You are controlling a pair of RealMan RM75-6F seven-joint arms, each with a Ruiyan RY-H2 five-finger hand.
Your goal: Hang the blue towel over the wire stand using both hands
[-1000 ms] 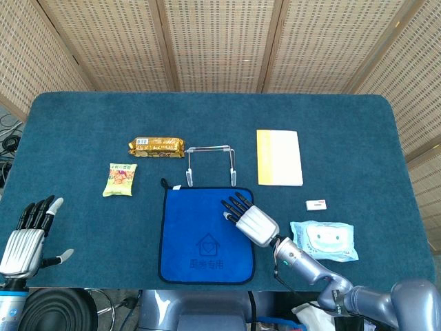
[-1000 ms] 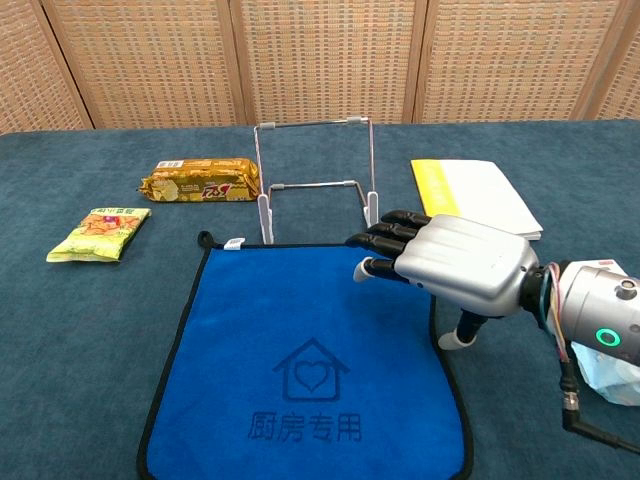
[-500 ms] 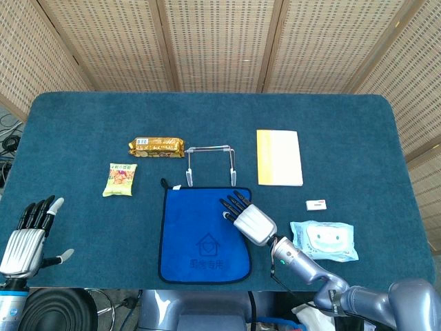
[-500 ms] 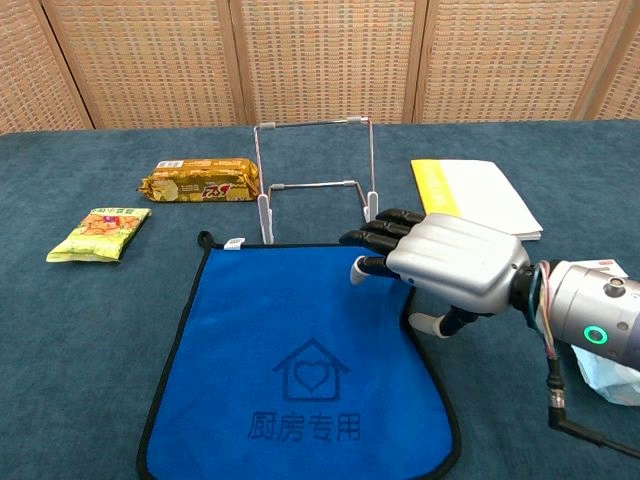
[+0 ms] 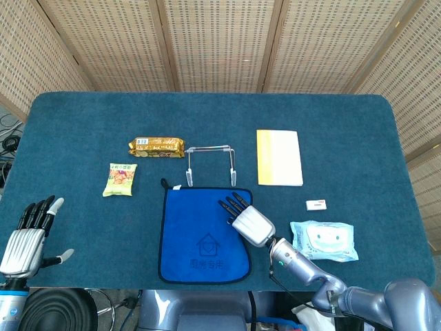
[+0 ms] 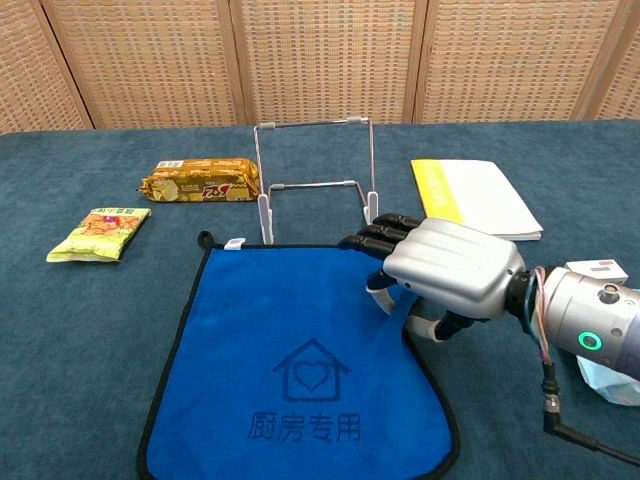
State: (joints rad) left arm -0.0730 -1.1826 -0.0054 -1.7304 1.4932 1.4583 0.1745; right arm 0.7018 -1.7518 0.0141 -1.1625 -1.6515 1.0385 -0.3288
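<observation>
Since one second ago my right robot hand (image 6: 445,272) moved a little toward the left over the right edge of the blue towel (image 5: 201,233), and the towel's right border is now pulled inward. Its fingers (image 6: 372,241) curl down on the cloth; if it really grasps the towel, I cannot tell. My left robot hand (image 5: 27,238) stays released at the front left corner of the bench (image 5: 83,124). The towel lies flat at the front edge, just before the wire stand (image 6: 315,180).
</observation>
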